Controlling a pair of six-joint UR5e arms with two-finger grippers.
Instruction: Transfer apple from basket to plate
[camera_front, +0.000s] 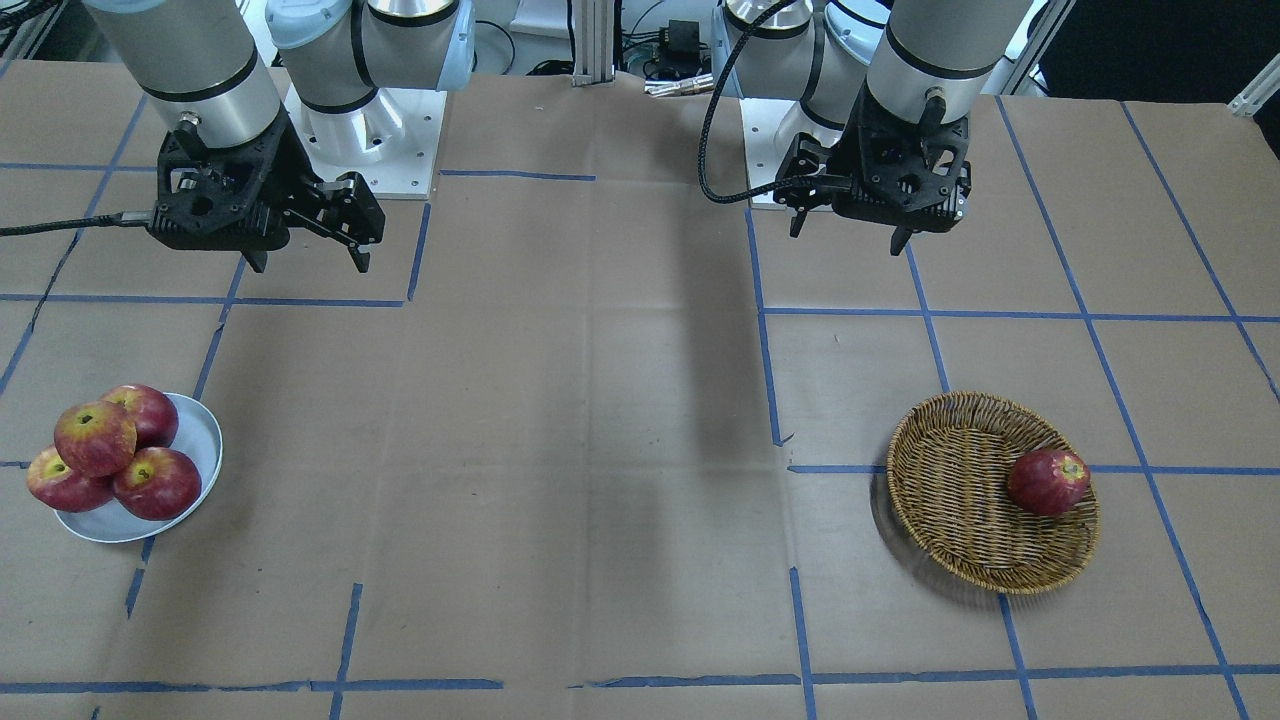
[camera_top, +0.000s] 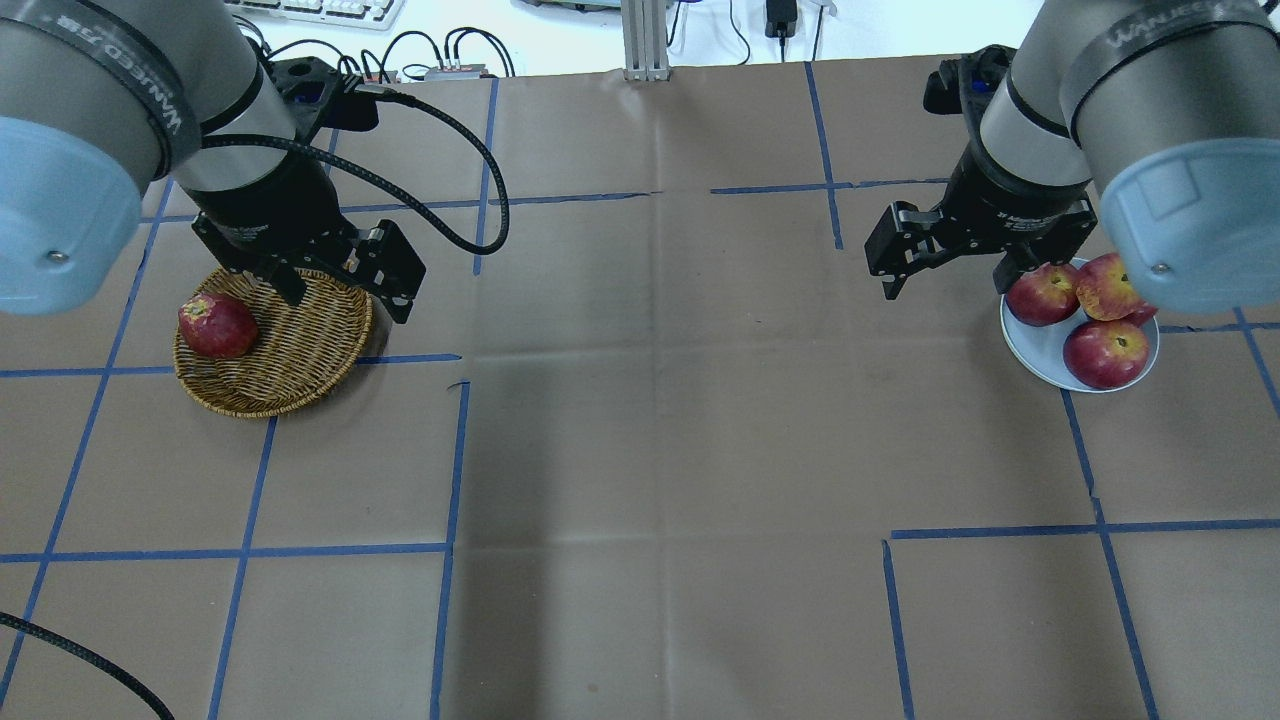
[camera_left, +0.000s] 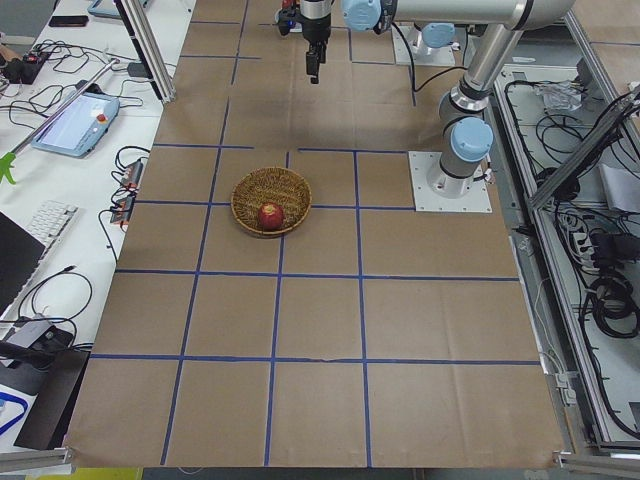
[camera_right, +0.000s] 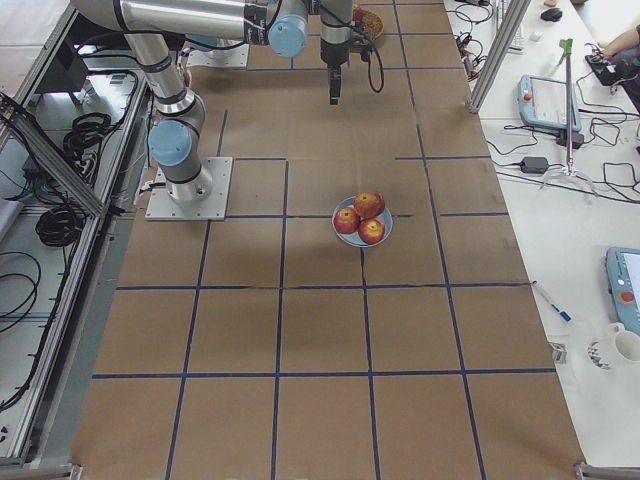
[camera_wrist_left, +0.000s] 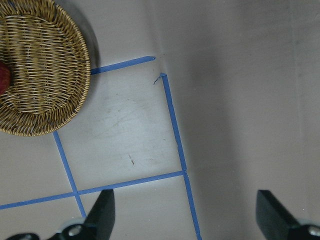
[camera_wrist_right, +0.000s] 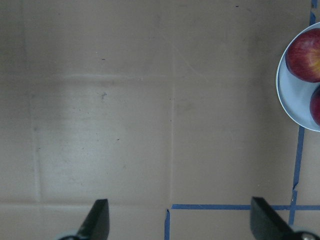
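The apple (camera_front: 95, 438) tops three others (camera_front: 155, 483) on the plate (camera_front: 197, 432), table's (camera_front: 640, 450) right end; a darker apple (camera_front: 1048, 482) lies in the basket (camera_front: 940, 520), left end. Left gripper (camera_front: 848, 238) and right gripper (camera_front: 308, 262) gape empty; transfer looks done.

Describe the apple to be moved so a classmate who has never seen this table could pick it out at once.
On the taped brown table, find the round wicker basket on the robot's left. The apple lies inside, by the rim nearest the table's end. It is alone there, whereas the four apples at the opposite end are heaped on a pale plate.
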